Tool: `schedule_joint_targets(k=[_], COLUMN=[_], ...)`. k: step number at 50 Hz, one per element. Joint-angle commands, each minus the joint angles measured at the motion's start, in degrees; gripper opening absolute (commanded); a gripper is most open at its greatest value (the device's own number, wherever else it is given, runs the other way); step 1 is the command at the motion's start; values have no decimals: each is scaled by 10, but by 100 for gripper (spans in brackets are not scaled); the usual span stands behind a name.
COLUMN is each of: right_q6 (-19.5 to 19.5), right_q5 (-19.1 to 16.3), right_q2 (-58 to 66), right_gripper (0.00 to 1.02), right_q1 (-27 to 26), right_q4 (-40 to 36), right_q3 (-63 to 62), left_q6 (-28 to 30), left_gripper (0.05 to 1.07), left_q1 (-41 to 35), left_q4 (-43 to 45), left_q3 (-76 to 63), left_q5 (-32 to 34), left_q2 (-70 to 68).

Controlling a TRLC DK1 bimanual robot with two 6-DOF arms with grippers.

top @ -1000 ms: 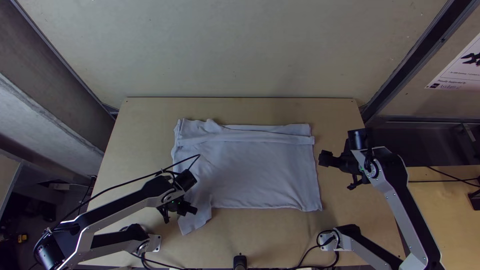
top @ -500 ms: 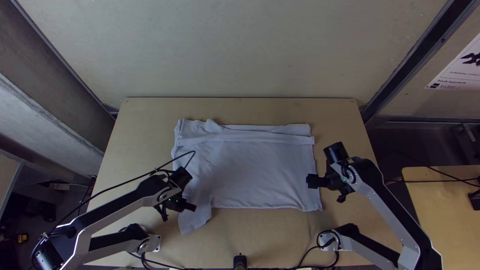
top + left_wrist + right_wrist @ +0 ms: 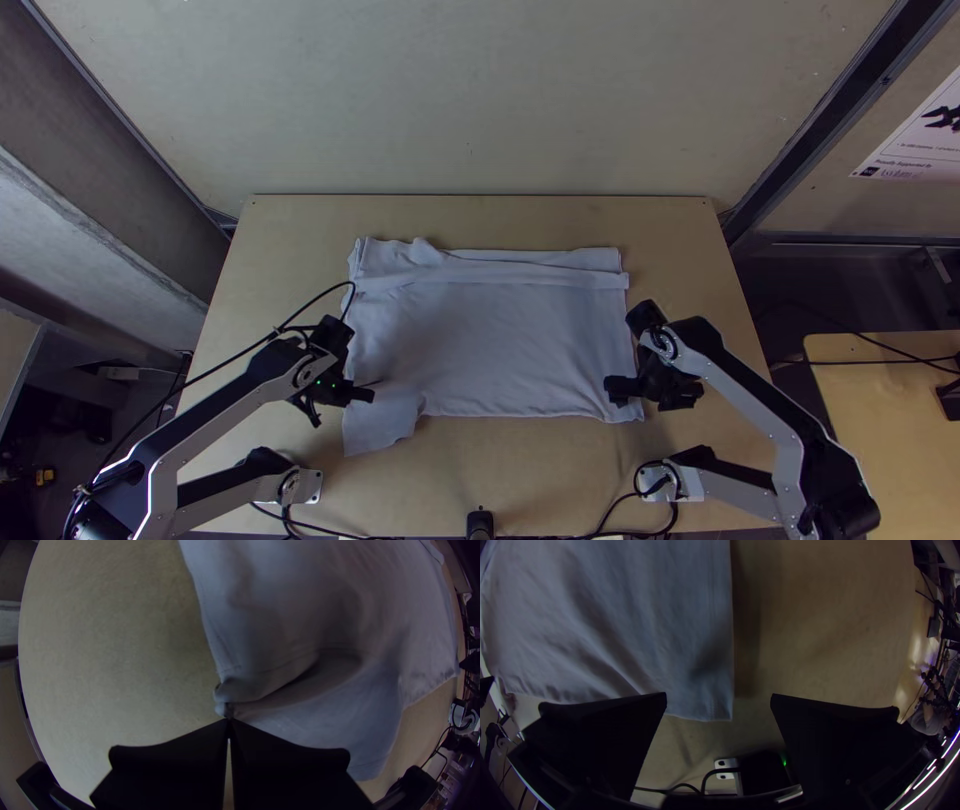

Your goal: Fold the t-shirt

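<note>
The white t-shirt (image 3: 490, 340) lies on the table with a folded band along its far edge and a flap sticking out at the near left. My left gripper (image 3: 370, 392) is at the shirt's left edge, just above that flap. In the left wrist view the left gripper (image 3: 229, 721) is shut on a pinched bit of the t-shirt (image 3: 300, 615) at its edge. My right gripper (image 3: 612, 392) is over the shirt's near right corner. In the right wrist view the right gripper (image 3: 719, 702) stands open, the corner of the t-shirt (image 3: 680, 650) reaching between its fingers.
The light wooden table (image 3: 480, 470) shows around the shirt on all sides. A black device (image 3: 480, 522) stands at the near edge, with cables beside it. A second wooden surface (image 3: 890, 440) is beyond the right arm.
My left gripper has moved left and slightly up the picture, drawing the near left flap along. The right gripper has come in from the right and down the picture to the shirt's near right corner.
</note>
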Motion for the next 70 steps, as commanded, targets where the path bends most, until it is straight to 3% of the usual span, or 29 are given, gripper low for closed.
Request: schedule_joint_targets(k=[1, 20, 35, 48, 61, 70], right_q6=[-14, -27, -36, -35, -49, -52], right_q5=[-9, -30, -23, -18, -3, 6], right_q2=[29, 72, 31, 2, -24, -22], right_gripper=[92, 84, 3, 3, 3, 3], right_q1=[-4, -7, 20, 13, -28, -40], right_q4=[-10, -9, 50, 47, 43, 43], right_q3=[-17, -46, -50, -36, -25, -10], left_q6=[15, 17, 15, 18, 99, 121], left_gripper=[8, 8, 8, 8, 8, 8], left_q1=[14, 16, 16, 39, 146, 176], left_q4=[-10, -5, -3, -15, -26, -28], left_q3=[-2, 4, 3, 25, 48, 51], left_q5=[-4, -4, -4, -4, 4, 5], left_q2=[-7, 7, 10, -9, -30, -36])
